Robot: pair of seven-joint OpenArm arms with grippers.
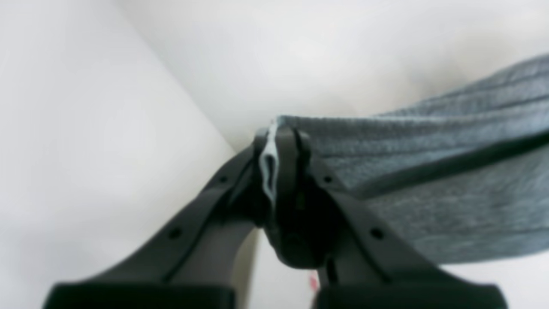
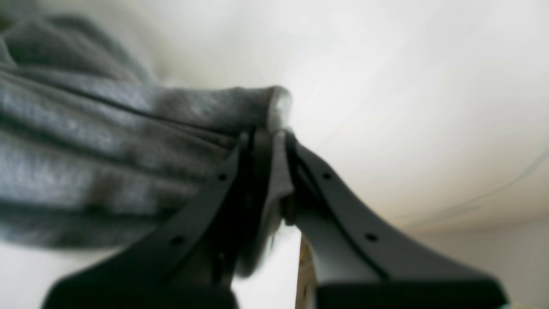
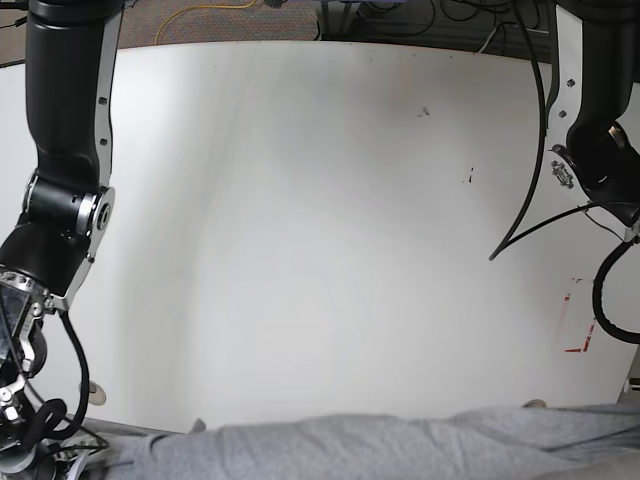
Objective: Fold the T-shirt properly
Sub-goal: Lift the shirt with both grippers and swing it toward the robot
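Grey heather T-shirt (image 3: 400, 447) hangs stretched between my two grippers at the near edge of the white table (image 3: 320, 200). Left gripper (image 1: 279, 141) is clamped on one corner of the hem, right gripper (image 2: 268, 137) on the other. Judged step: carrying the shirt for lay-out. Next move calls for even tension and level, matched travel over the table.

T-shirt (image 3: 400, 445) cut off by base view's bottom edge; both wrist views blurred.
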